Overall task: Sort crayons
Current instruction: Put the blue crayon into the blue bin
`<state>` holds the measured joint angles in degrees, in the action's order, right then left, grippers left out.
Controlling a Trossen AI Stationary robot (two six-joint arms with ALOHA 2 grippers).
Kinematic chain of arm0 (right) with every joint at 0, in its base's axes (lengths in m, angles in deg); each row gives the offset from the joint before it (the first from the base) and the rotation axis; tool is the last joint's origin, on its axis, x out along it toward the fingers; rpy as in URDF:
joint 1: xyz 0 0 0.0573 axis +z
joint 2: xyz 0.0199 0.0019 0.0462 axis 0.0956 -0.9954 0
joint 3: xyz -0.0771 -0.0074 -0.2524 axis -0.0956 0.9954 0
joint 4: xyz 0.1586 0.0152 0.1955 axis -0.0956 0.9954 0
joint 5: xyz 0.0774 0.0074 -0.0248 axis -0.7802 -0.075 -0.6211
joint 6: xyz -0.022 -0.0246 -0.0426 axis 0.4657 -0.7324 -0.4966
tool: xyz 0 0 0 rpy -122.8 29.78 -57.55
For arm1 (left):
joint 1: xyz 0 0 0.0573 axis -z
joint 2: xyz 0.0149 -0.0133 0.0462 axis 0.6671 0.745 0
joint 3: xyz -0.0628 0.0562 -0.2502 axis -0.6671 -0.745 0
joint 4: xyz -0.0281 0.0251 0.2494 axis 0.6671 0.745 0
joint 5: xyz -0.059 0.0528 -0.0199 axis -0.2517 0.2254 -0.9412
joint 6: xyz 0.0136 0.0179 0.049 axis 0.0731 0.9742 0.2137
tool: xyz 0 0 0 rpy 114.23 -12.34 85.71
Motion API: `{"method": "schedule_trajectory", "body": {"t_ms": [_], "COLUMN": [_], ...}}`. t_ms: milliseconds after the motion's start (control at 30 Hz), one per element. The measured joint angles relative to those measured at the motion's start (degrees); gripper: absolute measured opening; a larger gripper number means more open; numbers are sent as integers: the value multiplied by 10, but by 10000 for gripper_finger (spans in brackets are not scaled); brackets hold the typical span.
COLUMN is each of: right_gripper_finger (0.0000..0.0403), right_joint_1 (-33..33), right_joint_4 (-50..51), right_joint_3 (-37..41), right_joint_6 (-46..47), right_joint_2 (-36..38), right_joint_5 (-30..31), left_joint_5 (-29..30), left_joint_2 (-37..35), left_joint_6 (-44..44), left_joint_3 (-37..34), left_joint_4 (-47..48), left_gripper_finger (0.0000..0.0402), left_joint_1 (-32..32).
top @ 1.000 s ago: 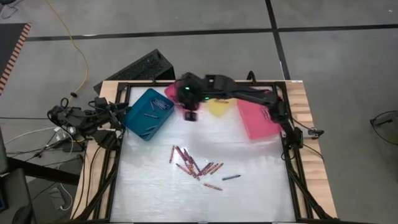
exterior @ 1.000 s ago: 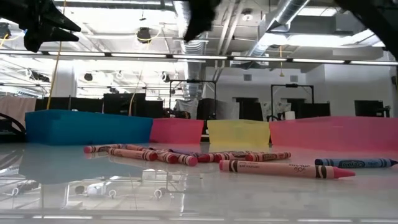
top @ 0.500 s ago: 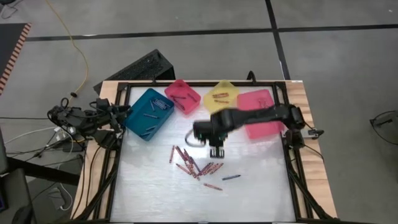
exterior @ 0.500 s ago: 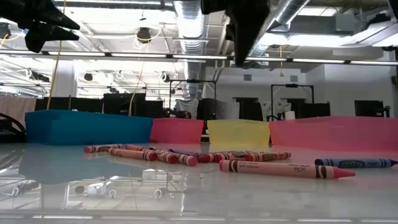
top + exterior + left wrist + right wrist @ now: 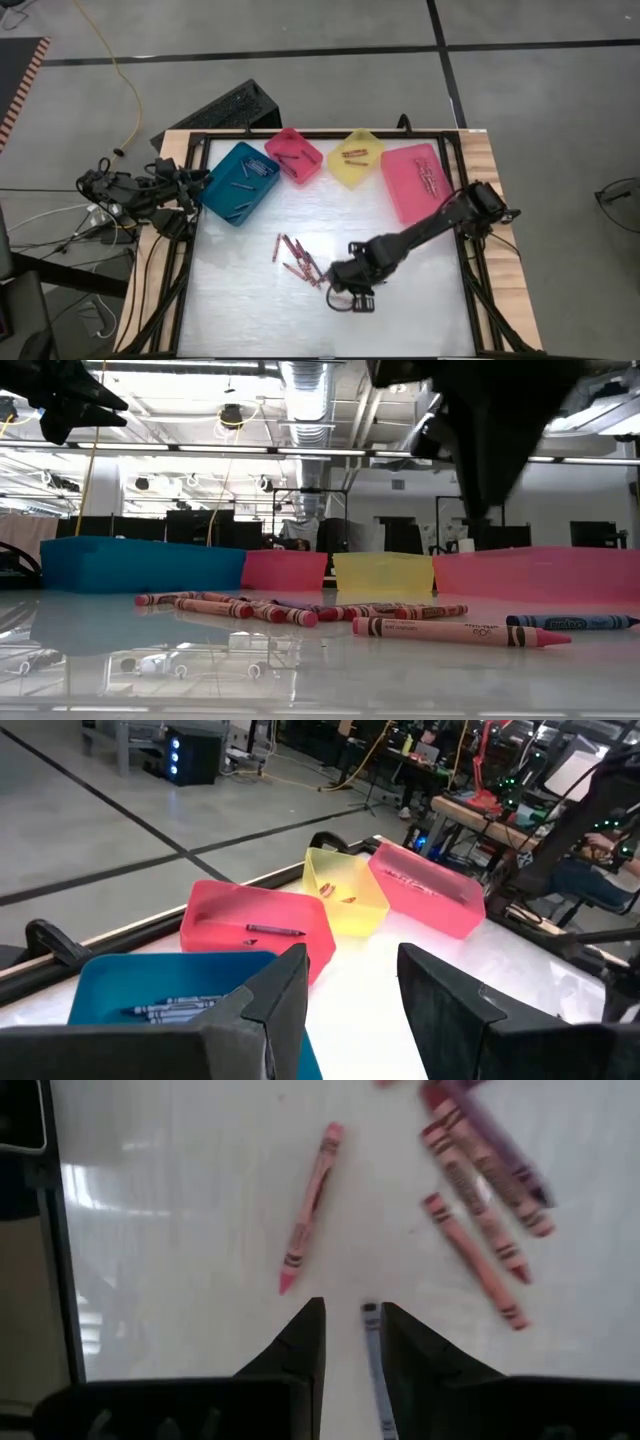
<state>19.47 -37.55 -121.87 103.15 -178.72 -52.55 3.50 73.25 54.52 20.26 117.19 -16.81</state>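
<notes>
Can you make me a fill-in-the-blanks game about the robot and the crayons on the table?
1. The right end effector hovers over a ____ crayon lying between its fingers.
2. The left end effector waits beside the ____ bin.
3. The yellow bin sits between two ____ bins.
4. The loose pink crayon lies ____ from the pile of crayons.

Missing words: blue; teal; pink; apart

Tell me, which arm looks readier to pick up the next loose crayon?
The right. Its gripper hangs open over the loose crayons, with a blue crayon between its fingers. The left gripper sits far off beside the teal bin.
</notes>
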Motion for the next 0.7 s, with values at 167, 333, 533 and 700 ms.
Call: {"method": "schedule_trajectory", "body": {"t_ms": [167,333,533,700], "right_gripper_finger": [93,93,93,93], "right_joint_1": [10,9,14,21], "right_joint_4": [-47,-79,-84,-89], "right_joint_3": [41,81,106,123], "right_joint_6": [25,36,43,41], "right_joint_2": [-3,-3,-3,-3], "right_joint_5": [-13,-12,-12,-8], "left_joint_5": [0,0,1,5], "left_joint_2": [0,0,0,0], "left_joint_6": [-8,-4,-4,-5], "left_joint_3": [0,0,0,0], "left_joint_4": [0,0,0,0], "left_gripper_finger": [145,145,145,145], "left_joint_1": [0,0,0,0]}}
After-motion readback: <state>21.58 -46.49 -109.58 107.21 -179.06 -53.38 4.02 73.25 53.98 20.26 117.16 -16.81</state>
